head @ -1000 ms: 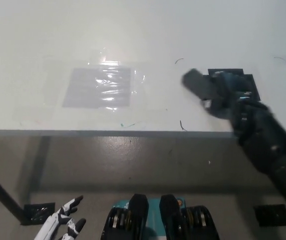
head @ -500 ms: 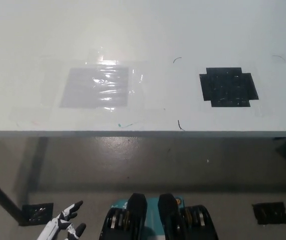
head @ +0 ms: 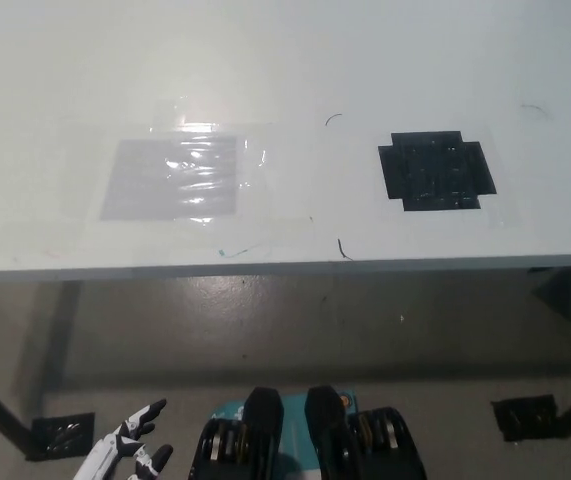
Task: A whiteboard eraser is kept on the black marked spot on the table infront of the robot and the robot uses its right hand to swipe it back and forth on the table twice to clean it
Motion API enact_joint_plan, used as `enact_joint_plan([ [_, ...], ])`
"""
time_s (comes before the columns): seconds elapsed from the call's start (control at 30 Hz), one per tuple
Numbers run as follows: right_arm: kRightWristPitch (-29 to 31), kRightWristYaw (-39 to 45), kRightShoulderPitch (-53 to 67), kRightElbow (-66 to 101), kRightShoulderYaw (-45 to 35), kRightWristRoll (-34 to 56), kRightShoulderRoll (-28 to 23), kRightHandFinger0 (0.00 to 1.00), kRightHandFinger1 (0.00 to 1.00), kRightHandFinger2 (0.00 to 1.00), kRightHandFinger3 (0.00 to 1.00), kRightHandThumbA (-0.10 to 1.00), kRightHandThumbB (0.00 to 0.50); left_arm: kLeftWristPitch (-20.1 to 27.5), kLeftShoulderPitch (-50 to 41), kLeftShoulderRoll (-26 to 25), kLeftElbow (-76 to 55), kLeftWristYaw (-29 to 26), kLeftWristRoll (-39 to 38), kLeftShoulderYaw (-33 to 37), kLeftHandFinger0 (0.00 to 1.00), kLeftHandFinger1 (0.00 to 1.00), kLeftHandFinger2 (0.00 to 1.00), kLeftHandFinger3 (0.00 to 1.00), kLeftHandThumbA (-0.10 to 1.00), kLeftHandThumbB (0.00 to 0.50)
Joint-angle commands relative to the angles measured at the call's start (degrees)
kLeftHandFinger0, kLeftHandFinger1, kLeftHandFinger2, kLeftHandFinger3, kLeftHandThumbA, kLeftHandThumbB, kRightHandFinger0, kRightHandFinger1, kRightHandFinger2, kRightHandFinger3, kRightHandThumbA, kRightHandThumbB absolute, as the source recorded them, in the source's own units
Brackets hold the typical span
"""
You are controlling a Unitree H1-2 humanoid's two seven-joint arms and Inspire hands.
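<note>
The black marked spot (head: 435,172) on the white table (head: 285,60) lies bare, with nothing on it. No eraser shows anywhere in the head view. My black right hand is out of the picture. My white left hand (head: 127,452) rests at the lower left, below the table's front edge, with its fingers apart and nothing in them.
A grey patch under shiny clear tape (head: 175,178) lies on the table's left half. Small pen marks (head: 341,248) dot the surface near the front edge (head: 265,270). Table legs and black foot plates (head: 521,416) stand on the floor below.
My right hand, which was over the black spot holding a dark block, has swung off to the right and out of view. The whole picture has shifted slightly left.
</note>
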State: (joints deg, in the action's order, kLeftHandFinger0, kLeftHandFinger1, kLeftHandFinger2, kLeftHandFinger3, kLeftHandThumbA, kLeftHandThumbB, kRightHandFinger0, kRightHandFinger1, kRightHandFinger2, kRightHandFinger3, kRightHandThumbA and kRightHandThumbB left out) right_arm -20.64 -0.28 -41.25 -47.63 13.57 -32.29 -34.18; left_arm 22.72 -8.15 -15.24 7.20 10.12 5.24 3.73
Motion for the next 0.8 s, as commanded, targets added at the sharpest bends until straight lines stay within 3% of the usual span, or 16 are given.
enact_joint_plan([
  [0.0,-4.9,3.6,-2.0,2.7,2.6,-0.7,4.4,0.12,0.17,0.28,0.65,0.24,0.131,1.1,0.7,-0.7,-1.4,0.3,-0.3,0.0,1.00,1.00,1.00,1.00,0.79,0.425],
  [0.03,-5.0,3.5,-2.5,3.4,3.1,-0.9,5.5,0.19,0.22,0.32,0.81,0.32,0.144,1.0,0.7,-0.7,-1.5,0.4,-0.4,0.0,1.00,1.00,1.00,1.00,0.79,0.425],
  [0.07,-5.3,3.7,-2.9,4.0,3.6,-1.1,6.4,0.28,0.30,0.37,0.79,0.32,0.142,1.0,0.6,-0.7,-1.6,0.5,-0.4,0.1,1.00,1.00,1.00,1.00,0.78,0.424],
  [0.1,-5.3,4.0,-3.3,5.0,4.3,-1.2,7.4,0.19,0.19,0.26,0.65,0.30,0.136,1.0,0.7,-0.7,-1.6,0.5,-0.5,0.1,1.00,1.00,1.00,1.00,0.78,0.422],
  [0.13,-5.3,4.1,-3.5,6.0,4.7,-1.2,8.2,0.14,0.15,0.23,0.60,0.29,0.136,1.2,0.8,-0.7,-1.6,0.5,-0.5,0.1,1.00,1.00,1.00,1.00,0.78,0.422],
  [0.17,-5.5,4.1,-4.1,5.8,5.2,-1.4,9.2,0.01,0.01,0.10,0.48,0.29,0.135,1.2,0.8,-0.7,-1.5,0.5,-0.5,0.1,1.00,1.00,1.00,1.00,0.78,0.419],
  [0.2,-5.9,4.5,-5.1,5.5,6.1,-1.8,10.6,0.00,0.01,0.12,0.55,0.29,0.128,1.1,0.7,-0.7,-1.7,0.4,-0.2,0.1,1.00,1.00,1.00,1.00,0.78,0.417],
  [0.23,-6.2,4.9,-5.9,5.2,6.3,-2.3,12.0,0.00,0.01,0.12,0.56,0.30,0.131,0.9,0.7,-0.7,-1.9,0.3,0.1,0.1,1.00,1.00,1.00,1.00,0.78,0.416],
  [0.27,-6.3,4.8,-6.3,6.0,6.8,-2.4,13.3,0.00,0.00,0.03,0.31,0.27,0.124,0.9,0.7,-0.6,-1.9,0.3,0.3,0.2,1.00,1.00,1.00,1.00,0.78,0.416],
  [0.4,-6.3,5.5,-7.0,9.1,6.8,-3.0,16.8,0.00,0.00,0.01,0.22,0.32,0.129,0.9,1.0,-0.8,-1.7,0.5,0.2,0.3,1.00,1.00,1.00,1.00,0.78,0.415],
  [0.43,-6.3,5.3,-7.1,9.9,6.8,-2.6,17.6,0.00,0.07,0.06,0.20,0.28,0.131,0.9,1.0,-0.9,-1.7,0.5,0.1,0.2,1.00,1.00,1.00,1.00,0.78,0.415],
  [0.47,-6.3,5.2,-7.1,10.4,6.8,-2.6,18.1,0.01,0.20,0.18,0.19,0.25,0.125,1.0,1.0,-0.9,-1.7,0.5,-0.1,0.2,1.00,1.00,1.00,1.00,0.78,0.416],
  [0.53,-6.3,5.9,-7.1,12.0,6.8,-3.8,19.5,0.05,0.35,0.40,0.20,0.32,0.108,1.1,1.0,-1.0,-1.7,0.5,-0.2,0.0,1.00,1.00,1.00,1.00,0.78,0.418],
  [0.57,-6.3,7.0,-7.0,13.5,6.4,-5.0,20.3,0.03,0.36,0.47,0.17,0.34,0.114,0.9,1.0,-1.0,-1.8,0.3,0.3,0.0,1.00,1.00,1.00,1.00,0.79,0.427],
  [0.67,-6.3,7.7,-6.6,15.9,6.3,-5.7,21.3,0.01,0.34,0.49,0.08,0.30,0.126,0.4,1.0,-0.9,-2.0,0.3,0.4,0.1,1.00,1.00,1.00,1.00,0.79,0.427],
  [0.77,-6.3,8.5,-6.3,16.2,5.6,-6.7,21.7,0.01,0.36,0.52,0.08,0.30,0.129,0.3,0.7,-0.9,-2.3,0.4,0.2,0.0,1.00,1.00,1.00,1.00,0.78,0.426],
])
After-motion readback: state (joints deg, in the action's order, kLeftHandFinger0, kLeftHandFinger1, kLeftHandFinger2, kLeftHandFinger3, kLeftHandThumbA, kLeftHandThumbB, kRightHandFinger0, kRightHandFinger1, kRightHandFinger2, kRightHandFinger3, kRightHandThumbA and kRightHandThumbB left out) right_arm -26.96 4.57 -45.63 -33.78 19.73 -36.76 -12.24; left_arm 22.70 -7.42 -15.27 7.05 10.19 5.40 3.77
